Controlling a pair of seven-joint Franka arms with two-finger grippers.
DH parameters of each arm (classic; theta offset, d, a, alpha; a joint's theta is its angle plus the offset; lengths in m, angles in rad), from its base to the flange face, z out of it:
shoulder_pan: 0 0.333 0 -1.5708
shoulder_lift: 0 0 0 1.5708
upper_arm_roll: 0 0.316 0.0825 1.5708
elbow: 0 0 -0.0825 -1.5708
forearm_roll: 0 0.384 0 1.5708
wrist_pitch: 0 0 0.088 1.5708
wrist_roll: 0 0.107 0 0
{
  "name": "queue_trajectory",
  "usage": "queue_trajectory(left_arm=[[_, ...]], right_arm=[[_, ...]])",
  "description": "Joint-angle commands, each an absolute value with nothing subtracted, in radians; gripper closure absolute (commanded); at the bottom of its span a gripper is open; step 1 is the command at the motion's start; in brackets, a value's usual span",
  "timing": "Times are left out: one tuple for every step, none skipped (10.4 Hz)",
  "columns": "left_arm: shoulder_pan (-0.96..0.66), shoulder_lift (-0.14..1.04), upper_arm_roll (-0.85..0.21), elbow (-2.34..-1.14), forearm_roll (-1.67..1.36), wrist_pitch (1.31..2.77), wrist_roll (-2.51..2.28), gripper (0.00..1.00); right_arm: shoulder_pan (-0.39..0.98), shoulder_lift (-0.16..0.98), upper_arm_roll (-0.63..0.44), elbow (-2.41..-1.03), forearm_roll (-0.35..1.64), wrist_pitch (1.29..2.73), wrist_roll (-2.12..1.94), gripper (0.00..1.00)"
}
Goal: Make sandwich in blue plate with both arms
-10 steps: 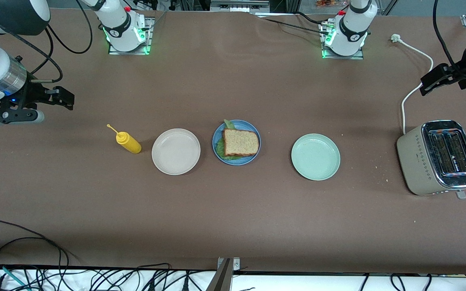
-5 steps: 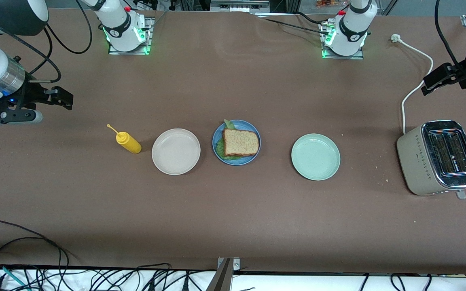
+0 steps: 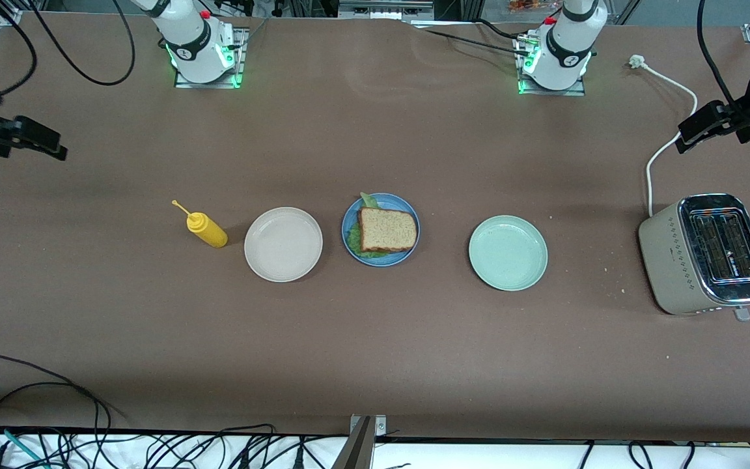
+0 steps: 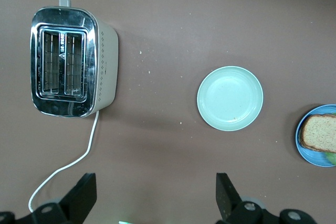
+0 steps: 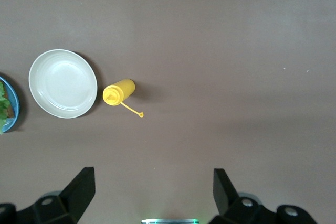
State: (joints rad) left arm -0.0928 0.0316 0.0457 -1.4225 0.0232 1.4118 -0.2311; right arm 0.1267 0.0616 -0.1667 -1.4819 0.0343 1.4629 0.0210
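The sandwich (image 3: 387,230), a brown bread slice over green lettuce, lies on the blue plate (image 3: 405,253) at the table's middle. The left wrist view catches the blue plate (image 4: 310,157) and the bread (image 4: 320,132) at its border. The right wrist view shows only an edge of the blue plate (image 5: 14,109). My left gripper (image 3: 691,135) hangs open and empty high over the left arm's end of the table, over the toaster's cord; from its wrist, the left gripper (image 4: 156,182) spans bare table. My right gripper (image 3: 43,144) hangs open and empty high over the right arm's end; from its wrist, the right gripper (image 5: 152,174) also spans bare table.
A beige plate (image 3: 283,244) and a yellow squeeze bottle (image 3: 207,229) lie beside the blue plate toward the right arm's end. A mint-green plate (image 3: 508,253) and a toaster (image 3: 707,254) with a white cord (image 3: 665,146) lie toward the left arm's end. Cables hang at the near table edge.
The right arm has pulled back and up toward its end of the table, so less of it shows. The left gripper has barely shifted. Both stay open.
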Motion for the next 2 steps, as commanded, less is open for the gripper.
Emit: queue_trajectory(left_arm=[[-0.100, 0.029, 0.061, -1.411, -0.002, 1.405, -0.168, 0.00], [-0.095, 0.029, 0.061, -1.411, -0.002, 1.407, -0.147, 0.00]], right_arm=[[0.130, 0.061, -0.170, -1.457, 0.051, 1.436, 0.017, 0.00], [0.130, 0.052, -0.169, -1.456, 0.046, 1.433, 0.018, 0.00]])
